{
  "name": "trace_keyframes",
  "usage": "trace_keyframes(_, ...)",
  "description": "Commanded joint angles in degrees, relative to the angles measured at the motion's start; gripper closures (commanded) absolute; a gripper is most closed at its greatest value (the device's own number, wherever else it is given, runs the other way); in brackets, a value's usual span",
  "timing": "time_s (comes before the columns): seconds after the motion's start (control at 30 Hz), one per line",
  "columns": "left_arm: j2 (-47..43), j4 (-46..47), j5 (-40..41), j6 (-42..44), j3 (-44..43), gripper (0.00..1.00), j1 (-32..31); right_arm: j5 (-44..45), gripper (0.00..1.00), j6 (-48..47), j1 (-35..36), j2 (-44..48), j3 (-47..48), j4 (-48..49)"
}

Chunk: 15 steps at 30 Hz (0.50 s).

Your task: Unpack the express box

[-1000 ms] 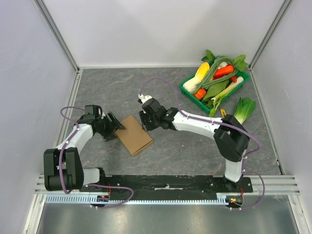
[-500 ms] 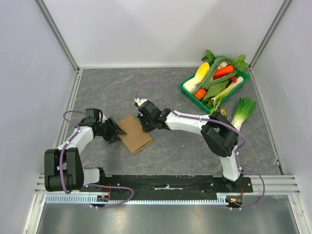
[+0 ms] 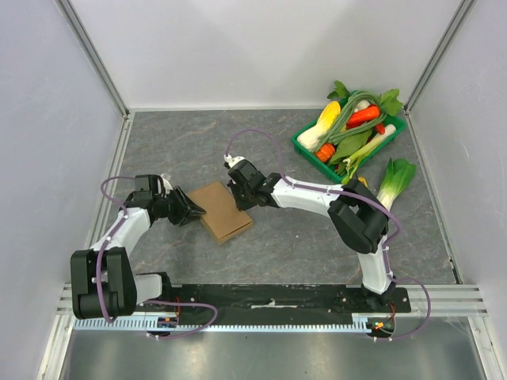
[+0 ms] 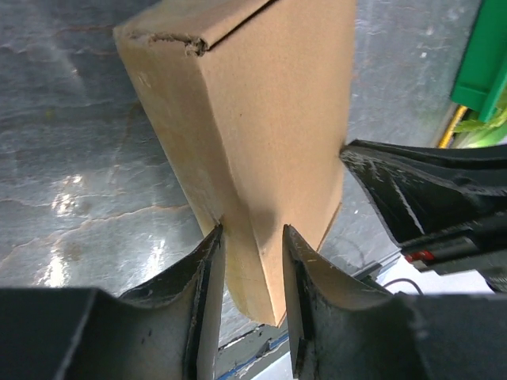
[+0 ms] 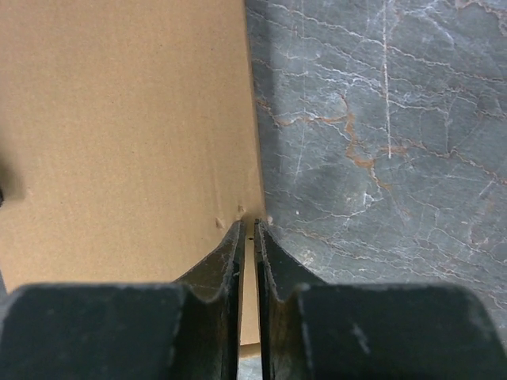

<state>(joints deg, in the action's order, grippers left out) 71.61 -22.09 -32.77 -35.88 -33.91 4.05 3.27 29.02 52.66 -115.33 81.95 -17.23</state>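
Grey table [image 3: 277,245]. Long right arm [image 3: 317,195] stretched low, leftward across centre. Bent left arm [image 3: 127,226] low, near left edge, reaching rightward. Flat box [image 3: 223,212] left of centre, between both arms. Part open at box's left edge: left gripper [image 4: 252,233]. Nearly pressed together, tips at box's right edge: right gripper [image 5: 253,226].

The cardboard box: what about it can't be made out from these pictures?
What is inside the cardboard box: it is closed in every view.
Its near end, left wrist view: hidden behind the left gripper.
Whether the right gripper pinches a flap: right wrist view, its own fingers cover the spot.
Its underside, top view: faces the table.
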Motion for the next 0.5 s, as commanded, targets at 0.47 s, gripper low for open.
trace_keyframes(0.47,5.55,11.45,-14.34,-4.99,-8.89,0.60,-3.87,-9.07,0.82,6.76,1.48,0.81,-1.44,-3.68)
